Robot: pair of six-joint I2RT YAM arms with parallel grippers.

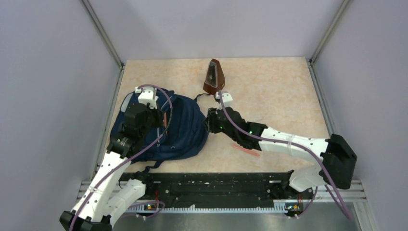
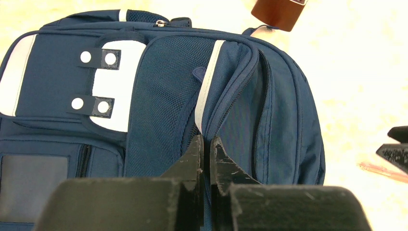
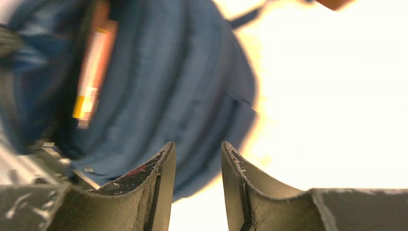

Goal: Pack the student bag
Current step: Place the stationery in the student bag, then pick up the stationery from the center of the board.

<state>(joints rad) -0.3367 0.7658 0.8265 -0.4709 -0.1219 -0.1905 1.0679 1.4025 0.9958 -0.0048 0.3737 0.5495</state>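
The student bag point(image 1: 185, 130) lies at the left of the table point(image 1: 279, 96), its opening edge pinched in the closed left gripper point(image 2: 206, 143), while the right gripper point(image 3: 197, 147), jaws partly apart and empty, hangs just beside it, so the next move probably calls for fetching the thin pink item point(image 1: 246, 150) nearby

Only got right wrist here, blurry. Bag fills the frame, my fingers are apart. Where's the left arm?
Observer: Over the bag. The left gripper is shut on the student bag, pinching fabric beside the main zipper.
Operator: Anything loose on the table?
Observer: A thin pink strip lies flat under the right arm, apart from the bag.
Operator: Where does the bag sit?
Observer: On the left half of the table, with a strap trailing toward the near edge.
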